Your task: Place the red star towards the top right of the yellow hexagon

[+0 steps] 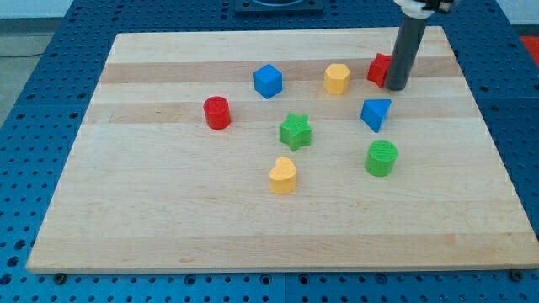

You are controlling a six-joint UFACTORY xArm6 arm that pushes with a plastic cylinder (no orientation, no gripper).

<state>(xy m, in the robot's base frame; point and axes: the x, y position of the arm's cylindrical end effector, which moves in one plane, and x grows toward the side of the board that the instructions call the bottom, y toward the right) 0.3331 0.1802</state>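
The red star [378, 68] lies near the view's top right, partly hidden behind my rod. The yellow hexagon [337, 78] sits just to its left. The star is to the right of the hexagon and slightly higher. My tip [396, 87] rests on the board against the star's right side, at its lower right.
A wooden board [168, 219] lies on a blue perforated table. On it are a blue cube [268, 81], a red cylinder [217, 112], a green star [296, 131], a blue triangular block [376, 113], a green cylinder [381, 157] and a yellow heart [283, 175].
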